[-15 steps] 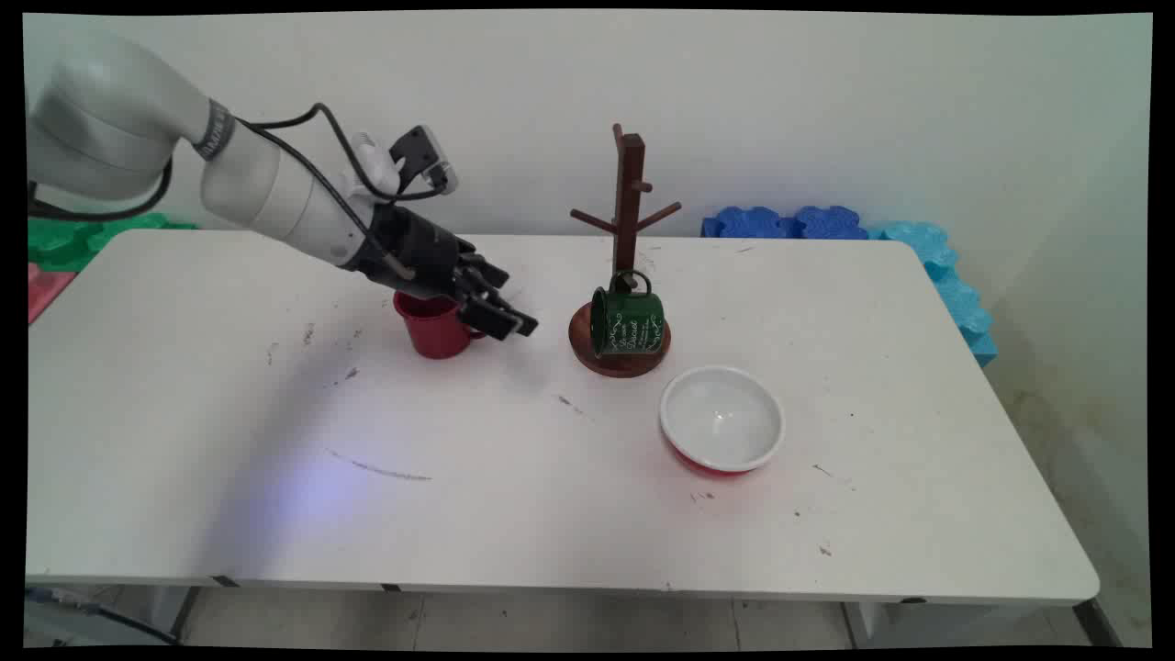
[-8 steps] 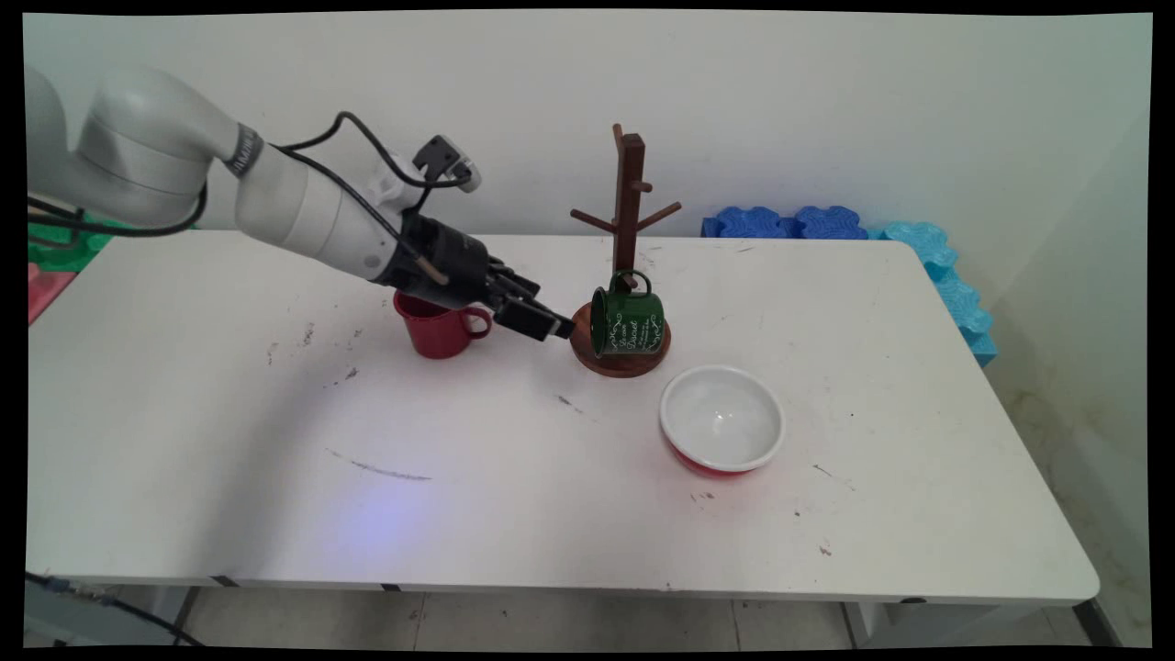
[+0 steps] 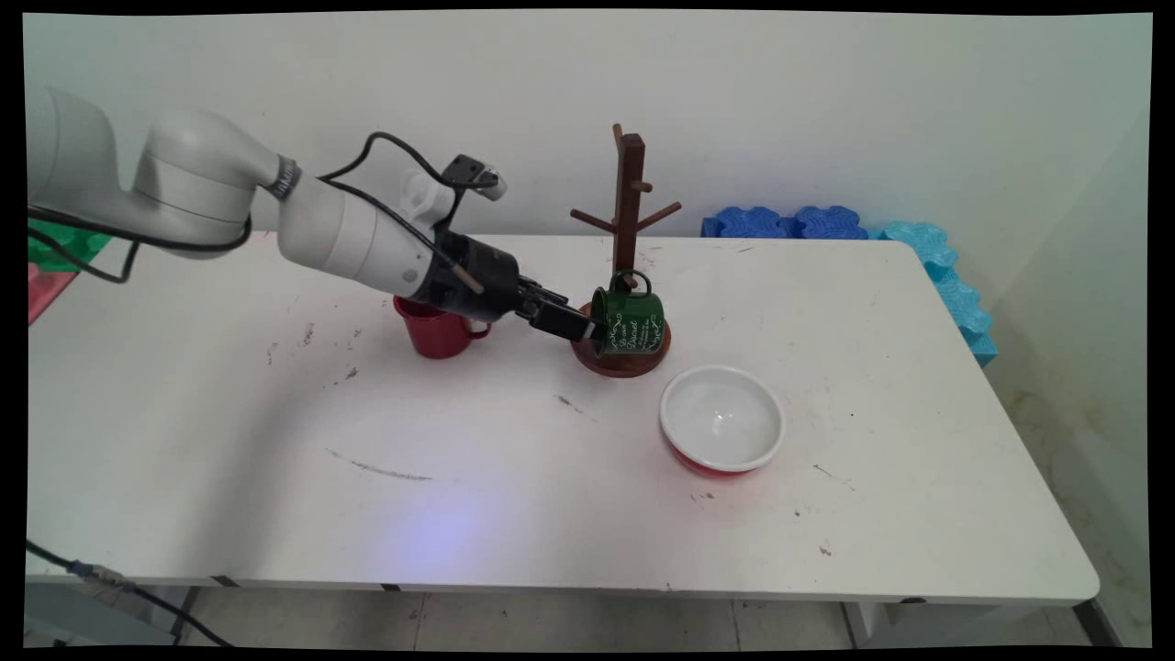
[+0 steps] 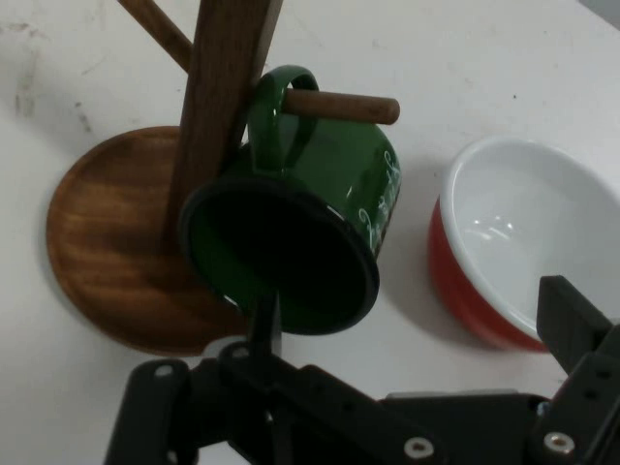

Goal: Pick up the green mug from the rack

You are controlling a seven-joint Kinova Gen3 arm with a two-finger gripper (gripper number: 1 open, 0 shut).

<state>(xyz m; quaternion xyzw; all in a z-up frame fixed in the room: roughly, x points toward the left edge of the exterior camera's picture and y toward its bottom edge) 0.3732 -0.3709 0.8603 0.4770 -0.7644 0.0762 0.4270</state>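
Observation:
A green mug (image 3: 633,321) hangs by its handle on a low peg (image 4: 349,107) of a wooden mug tree (image 3: 629,184), mouth turned towards my hand. My gripper (image 3: 590,325) is open at the mug's rim. In the hand view the green mug (image 4: 339,194) fills the middle, and my gripper (image 4: 417,320) has one finger in front of the mug's dark mouth and the other out beside the bowl. The mug hangs just above the tree's round base (image 4: 97,242). A red mug (image 3: 436,332) stands upright behind my wrist, partly hidden by it.
A bowl (image 3: 668,404), white inside and red outside, sits on the white table (image 3: 275,459) just right of and nearer than the tree; the hand view shows the bowl (image 4: 475,291) close by the mug. Blue foam blocks (image 3: 789,222) lie at the far right edge.
My arm has swung right, from above the red mug over to the green mug on the tree. The gripper has stayed open. Mugs, tree and bowl have not moved.

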